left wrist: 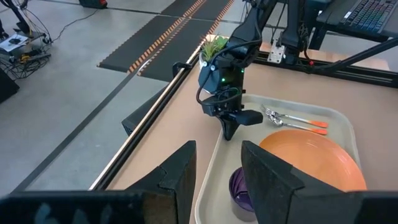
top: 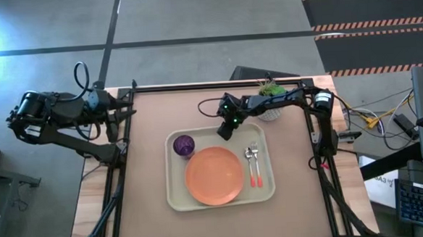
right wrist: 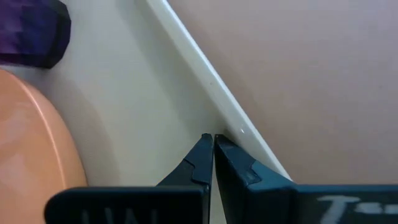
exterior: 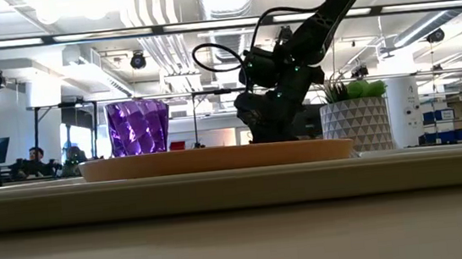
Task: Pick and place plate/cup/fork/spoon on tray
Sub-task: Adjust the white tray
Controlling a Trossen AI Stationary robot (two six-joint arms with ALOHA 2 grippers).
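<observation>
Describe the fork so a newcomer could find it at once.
Start at the cream tray mid-table. Right of the orange plate lie two small orange-handled utensils side by side. The fork is the outer one, nearer the tray's right rim, with tines rather than the spoon's rounded bowl.

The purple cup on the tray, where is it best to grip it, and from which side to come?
The cup stands upright, mouth open upward, in the tray. Probably come from above and pinch its rim wall on the side away from the plate, which lies close beside it.
</observation>
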